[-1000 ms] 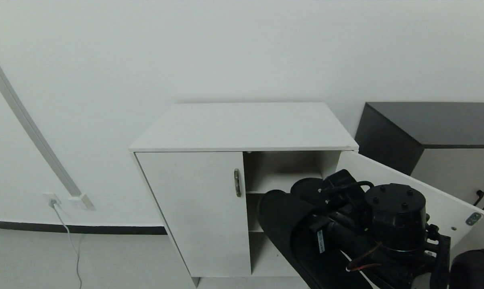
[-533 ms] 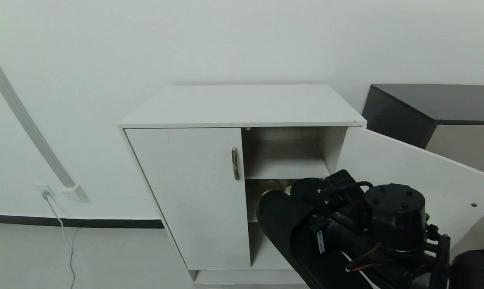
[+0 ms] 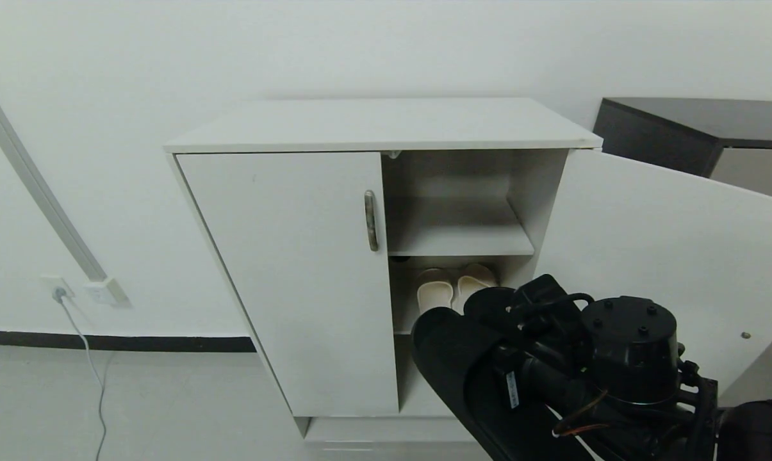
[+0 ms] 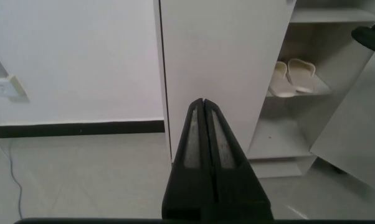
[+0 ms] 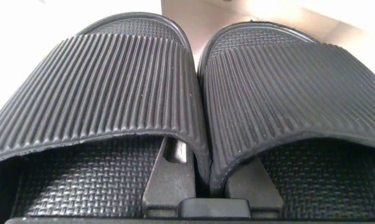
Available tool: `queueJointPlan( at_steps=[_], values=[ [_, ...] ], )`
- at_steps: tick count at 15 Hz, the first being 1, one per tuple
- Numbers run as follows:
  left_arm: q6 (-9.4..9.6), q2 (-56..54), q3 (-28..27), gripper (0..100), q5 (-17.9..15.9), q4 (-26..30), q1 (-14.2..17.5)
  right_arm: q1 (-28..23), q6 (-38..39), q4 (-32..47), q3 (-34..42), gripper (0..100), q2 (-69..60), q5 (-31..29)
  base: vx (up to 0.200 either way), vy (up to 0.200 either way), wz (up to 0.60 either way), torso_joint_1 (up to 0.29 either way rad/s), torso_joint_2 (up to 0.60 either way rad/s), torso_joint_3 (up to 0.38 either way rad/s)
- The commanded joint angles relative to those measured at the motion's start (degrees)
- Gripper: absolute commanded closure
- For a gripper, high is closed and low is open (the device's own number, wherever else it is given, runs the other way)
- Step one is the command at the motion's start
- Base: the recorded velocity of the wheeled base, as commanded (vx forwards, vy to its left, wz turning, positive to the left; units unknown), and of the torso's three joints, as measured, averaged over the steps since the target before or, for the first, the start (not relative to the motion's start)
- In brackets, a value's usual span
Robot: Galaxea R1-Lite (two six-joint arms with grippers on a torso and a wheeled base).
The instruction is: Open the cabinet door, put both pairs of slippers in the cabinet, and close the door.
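1. Head view: the white cabinet (image 3: 386, 121) stands against the wall, its right door (image 3: 648, 243) swung wide and its left door (image 3: 289, 275) closed.
2. The cream slippers (image 3: 453, 288) sit side by side on the middle shelf.
3. The right gripper (image 5: 209, 180) clamps the black slippers (image 5: 137, 81) (one finger under each ribbed strap) before the opening.
4. The left gripper (image 4: 203, 134) is clenched on nothing, facing the closed door.

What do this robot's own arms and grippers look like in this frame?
The right arm is black, with a round joint cap dotted with bolt heads, a looping black cable, thin red wires and a small white label. Its fingers are flat, dark bars. The left gripper has two black tapered fingers with grey inset pads.
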Motion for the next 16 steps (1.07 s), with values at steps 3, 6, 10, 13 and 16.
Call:
queueJointPlan(
  at_steps=[3,6,10,13,16],
  values=[
    [-0.02,0.1,0.0,100,0.0,0.0,-0.1,0.0,0.0,0.0,0.4,100,0.2,0.0,0.000,0.000,0.00,-0.061,0.45,0.369],
    [-0.02,0.0,0.0,100,0.0,0.0,0.0,0.4,0.0,-1.3,1.1,100,0.8,0.0,0.000,0.000,0.00,-0.033,0.43,0.406],
    [-0.02,0.0,0.0,100,0.0,0.0,-0.1,0.4,-0.1,-4.7,2.2,100,2.3,0.3,0.000,0.000,0.00,0.000,0.15,0.140],
    [-0.02,0.0,-0.1,100,0.0,0.0,-0.1,0.4,-0.3,-6.0,2.2,100,2.3,0.1,0.000,0.000,0.00,0.000,0.00,0.000],
    [-0.02,0.0,0.0,100,0.0,0.0,0.0,0.4,-1.0,-6.2,2.6,100,2.4,0.4,0.000,0.000,-0.20,0.001,0.00,0.001]
  ],
)
